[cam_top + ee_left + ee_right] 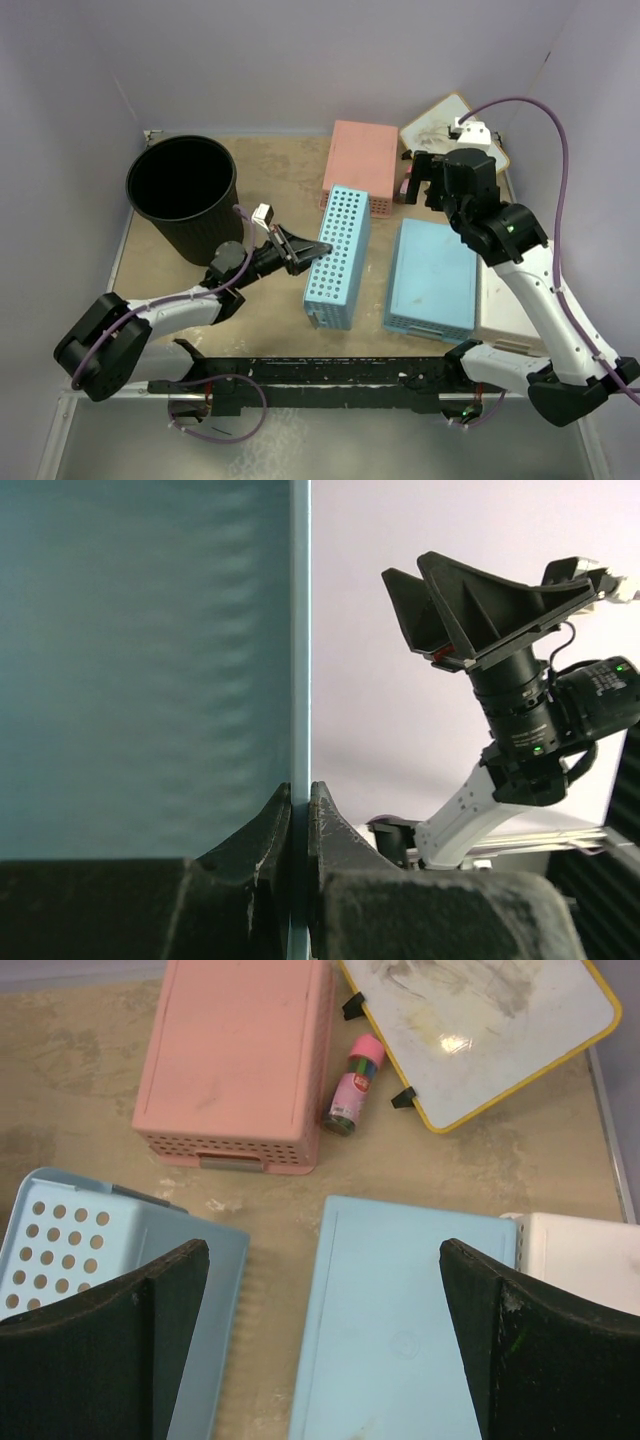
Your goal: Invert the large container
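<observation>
At the near edge of the table (270,175) the two arms are bolted side by side. The left arm reaches forward and to the right, and the left gripper (296,250) is pinched tight on the thin wall of a light-blue perforated basket (338,250). In its wrist view the two dark fingers (262,825) meet on the pale blue edge with no gap to spare. That basket is tipped up off flat, its holed face turned toward the overhead camera. Just to its right a second light-blue basket (432,275) lies bottom-up, and a white basket (505,305) lies touching its right side, partly under the right arm. Beyond them the right gripper (322,1250) hangs above the table with its jaws spread as wide as they go and nothing between them; its camera looks down on the two blue baskets. Further back a pink basket (362,155) lies bottom-up, with a small pink bottle (355,1085) on its side just beside it and a yellow-rimmed whiteboard (480,1020) in the far right corner. A black bucket stands upright with its mouth up at the far left of the table, apart from both grippers, the left one being the nearer.
</observation>
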Available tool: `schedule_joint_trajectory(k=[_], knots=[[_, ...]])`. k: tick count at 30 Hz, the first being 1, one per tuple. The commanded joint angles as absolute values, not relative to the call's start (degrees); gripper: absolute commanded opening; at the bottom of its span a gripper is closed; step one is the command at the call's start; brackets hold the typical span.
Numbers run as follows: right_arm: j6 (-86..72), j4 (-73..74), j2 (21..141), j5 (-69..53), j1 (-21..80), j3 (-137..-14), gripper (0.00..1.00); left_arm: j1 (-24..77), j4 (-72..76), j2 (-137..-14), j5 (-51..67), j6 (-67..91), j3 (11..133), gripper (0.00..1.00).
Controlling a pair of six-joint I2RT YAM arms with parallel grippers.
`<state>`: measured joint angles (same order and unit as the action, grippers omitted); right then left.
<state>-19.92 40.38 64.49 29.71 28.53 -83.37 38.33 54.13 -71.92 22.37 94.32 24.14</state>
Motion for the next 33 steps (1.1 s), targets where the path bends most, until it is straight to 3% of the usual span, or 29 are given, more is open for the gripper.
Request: schedule_joint_trajectory(k=[1, 7, 11, 13, 18, 20, 25, 29, 33], knots=[[-19.3, 37.6, 65.1, 26.9, 28.5, -82.3, 1.00, 38.3, 73.1, -73.9, 19.3, 103.2, 19.1, 0.00], [-19.5, 36.6, 65.7, 26.9, 28.5, -81.6, 1.00, 36.8, 97.0, -83.0, 14.7, 113.2, 9.7, 0.00], [-19.7, 35.4, 65.8, 25.6, 28.5, -80.4, 1.00, 36.7, 98.7, -86.9, 14.3, 113.1, 6.0, 0.00], [-20.1, 35.5, 66.3, 25.5, 28.5, -80.1, 1.00, 35.8, 97.9, -87.5, 15.3, 111.6, 4.0, 0.08], [-20.9, 34.4, 67.2, 24.3, 28.5, -78.3, 1.00, 34.8, 90.5, -87.0, 17.7, 105.1, 0.7, 0.44], [-21.0, 33.9, 67.6, 23.5, 28.5, -77.9, 1.00, 34.8, 84.8, -85.3, 18.7, 102.1, 1.4, 0.53], [-20.9, 33.2, 67.8, 22.7, 28.5, -76.7, 1.00, 34.8, 60.4, -74.7, 19.0, 90.9, 5.9, 0.63], [-20.6, 32.8, 67.7, 22.7, 28.5, -75.6, 1.00, 35.2, 7.7, -61.1, 7.6, 69.0, 18.5, 0.69], [-20.3, 32.6, 68.6, 21.2, 28.5, -75.2, 1.00, 35.2, -18.2, -56.7, -5.5, 53.9, 30.0, 0.69]])
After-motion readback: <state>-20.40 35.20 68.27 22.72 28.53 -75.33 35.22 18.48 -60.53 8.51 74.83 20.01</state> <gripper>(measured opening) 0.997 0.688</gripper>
